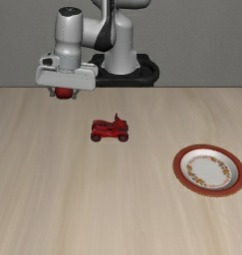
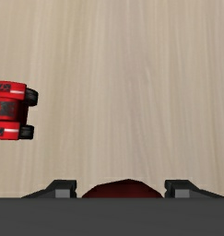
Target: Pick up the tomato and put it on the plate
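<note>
Tomato (image 1: 63, 96) is in the gripper (image 1: 64, 90) at the exterior view's left, near the far edge of the table (image 1: 53, 199) and apparently lifted clear of it. Wrist view: both fingers (image 2: 60, 188) bear on its flanks, so the hand is clamped on it. Centre: red toy car (image 1: 110, 128) on the table, well apart from the tomato. Right: plate (image 1: 208, 168), farther forward. Judgement: the tomato is probably light, round, smooth-skinned and somewhat soft, so it could slip or bruise if squeezed off-centre. Best hold is across the widest girth with moderate force, as it looks now. Release low over the plate's middle, or it may roll off.
</note>
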